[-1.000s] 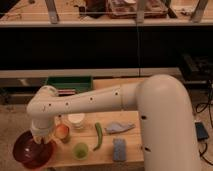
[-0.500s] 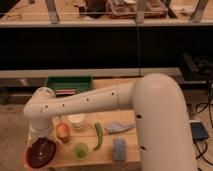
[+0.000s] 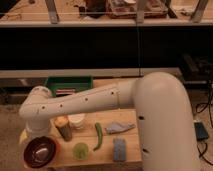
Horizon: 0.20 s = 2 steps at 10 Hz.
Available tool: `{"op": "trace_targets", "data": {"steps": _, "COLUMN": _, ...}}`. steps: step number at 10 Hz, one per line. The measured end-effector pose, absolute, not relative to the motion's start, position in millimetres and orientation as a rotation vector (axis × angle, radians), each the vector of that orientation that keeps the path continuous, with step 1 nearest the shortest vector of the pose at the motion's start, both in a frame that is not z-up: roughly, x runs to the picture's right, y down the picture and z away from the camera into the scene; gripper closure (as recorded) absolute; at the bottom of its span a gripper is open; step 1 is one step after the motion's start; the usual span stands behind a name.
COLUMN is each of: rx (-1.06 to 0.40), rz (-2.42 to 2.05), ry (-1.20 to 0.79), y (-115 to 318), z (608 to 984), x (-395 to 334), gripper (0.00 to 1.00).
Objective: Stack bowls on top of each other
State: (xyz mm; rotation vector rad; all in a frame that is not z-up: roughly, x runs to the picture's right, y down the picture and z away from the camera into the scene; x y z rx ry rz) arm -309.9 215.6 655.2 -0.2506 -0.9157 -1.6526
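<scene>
Judging the step in hand, the job was to get clear of the bowls [image 3: 40, 151] without disturbing them. A straight lift was the safe way out, with no sideways drag across the rim, since glossy bowls slide easily and these sat close to the near left corner of the table [image 3: 107, 156]. Any swing to the right risked clipping the tan cup [image 3: 63, 128] or the white cup [image 3: 76, 120], which stood just beside the forearm.

The gripper [image 3: 36, 134] hung at the low end of the white arm [image 3: 85, 102], pointed down over the left side of the table. It was open, but whether it was holding anything could not be told, as the wrist hid it.

The bowls lay directly below the gripper and slightly nearer the camera, very close to it, though contact could not be made out. They showed as one round shape with a dark maroon middle and a redder rim, which suggested one nested in the other, though that was not certain.
</scene>
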Motion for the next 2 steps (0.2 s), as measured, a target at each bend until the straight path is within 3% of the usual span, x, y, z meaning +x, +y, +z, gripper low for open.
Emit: {"op": "trace_targets", "data": {"steps": 2, "rx": -0.241, "rz": -1.666, "ry": -0.904, "y": 211.1, "z": 650.0, "x": -311.8, "gripper": 0.2}}
